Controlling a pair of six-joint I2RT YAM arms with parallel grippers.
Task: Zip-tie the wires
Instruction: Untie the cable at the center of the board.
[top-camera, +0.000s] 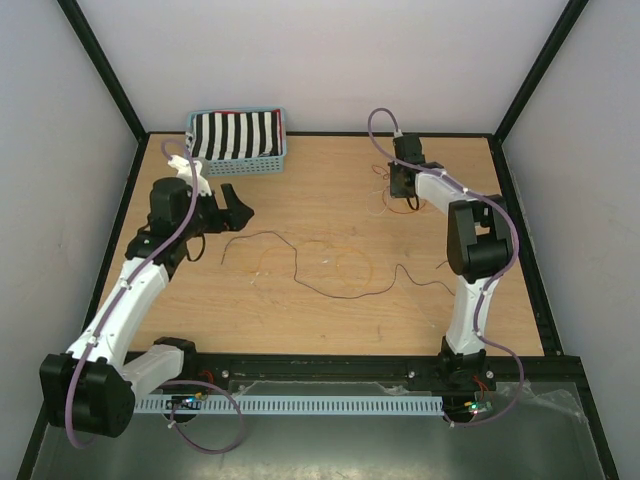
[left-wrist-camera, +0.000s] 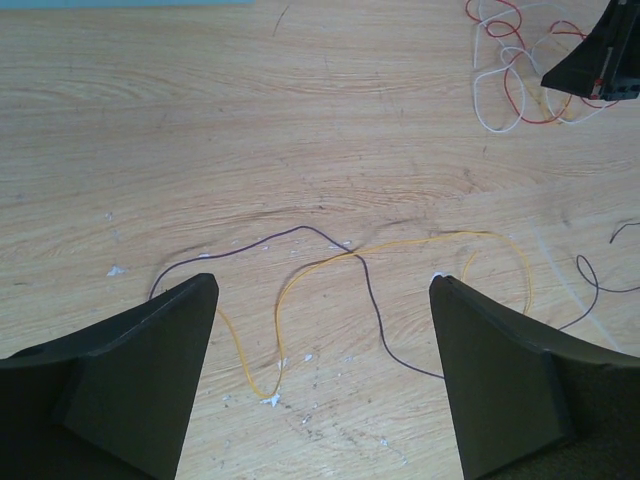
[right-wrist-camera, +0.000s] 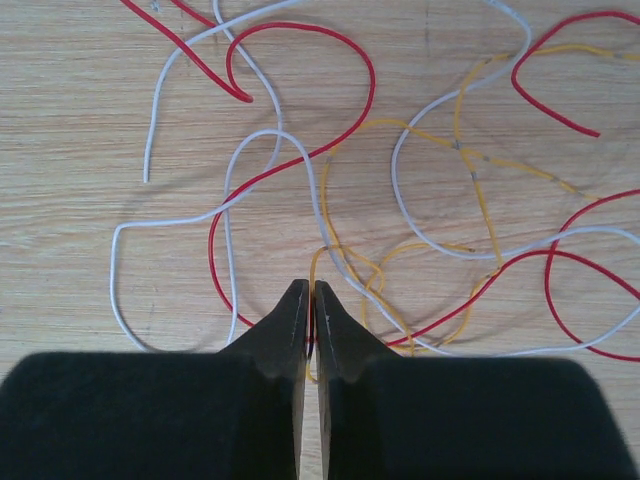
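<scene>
The wires lie in two groups on the wooden table. A long black strand (top-camera: 300, 272) and orange loops (top-camera: 340, 262) lie mid-table; they also show in the left wrist view as a black strand (left-wrist-camera: 372, 305) and an orange strand (left-wrist-camera: 290, 285). My left gripper (top-camera: 228, 205) is open and empty above them, its midpoint (left-wrist-camera: 323, 290) over the strands. A tangle of red (right-wrist-camera: 330, 140), white (right-wrist-camera: 228, 200) and orange (right-wrist-camera: 482, 200) strands lies at the back right (top-camera: 395, 200). My right gripper (right-wrist-camera: 310, 288) is shut on an orange and a red strand of this tangle.
A blue basket (top-camera: 278, 160) with a black-and-white striped cloth stands at the back left. Black frame rails edge the table. A white slotted cable duct (top-camera: 300, 405) runs along the front by the arm bases.
</scene>
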